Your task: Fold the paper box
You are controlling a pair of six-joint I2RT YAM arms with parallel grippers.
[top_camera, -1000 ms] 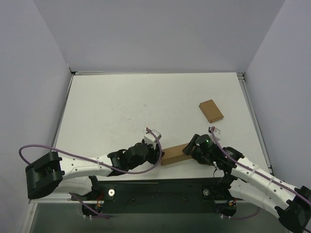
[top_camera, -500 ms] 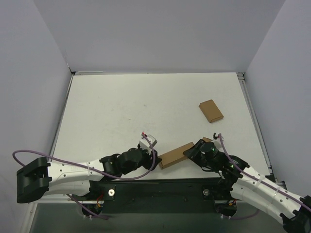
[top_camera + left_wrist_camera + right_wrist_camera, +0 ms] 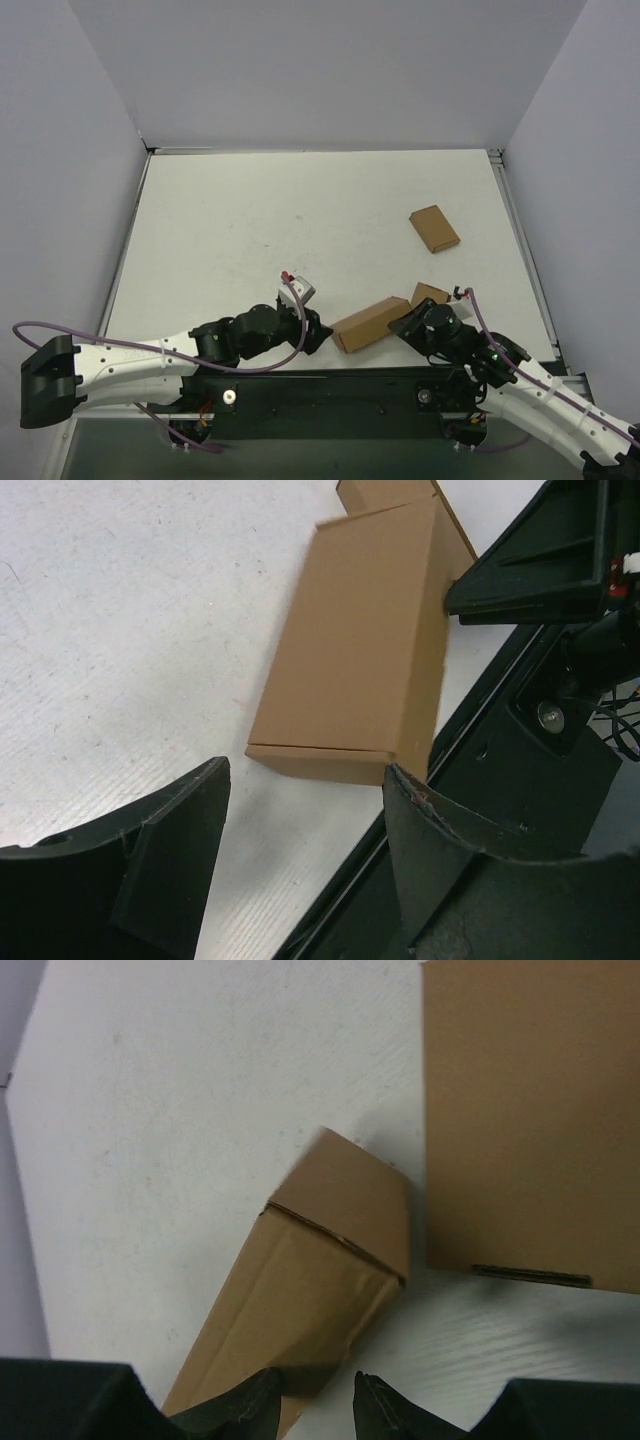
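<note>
The paper box (image 3: 370, 322), folded into a long brown box shape, lies near the table's front edge between my two grippers. My left gripper (image 3: 318, 335) stands wide open just short of its left end. In the left wrist view that end (image 3: 360, 650) sits just beyond the open gripper (image 3: 307, 770), with bare table between the fingers. My right gripper (image 3: 408, 322) is at the box's right end. In the right wrist view the near corner of the box (image 3: 300, 1300) sits between the narrowly set fingertips of that gripper (image 3: 315, 1385).
A small brown box (image 3: 430, 293) lies close behind the right gripper, large in the right wrist view (image 3: 530, 1120). Another small box (image 3: 434, 228) sits farther back right. The black base rail (image 3: 330, 385) runs just in front of the paper box.
My left gripper let go, opened wide and drew back left. The right gripper narrowed onto the box's right end and pulled back, uncovering the small box behind it. The paper box turned slightly.
</note>
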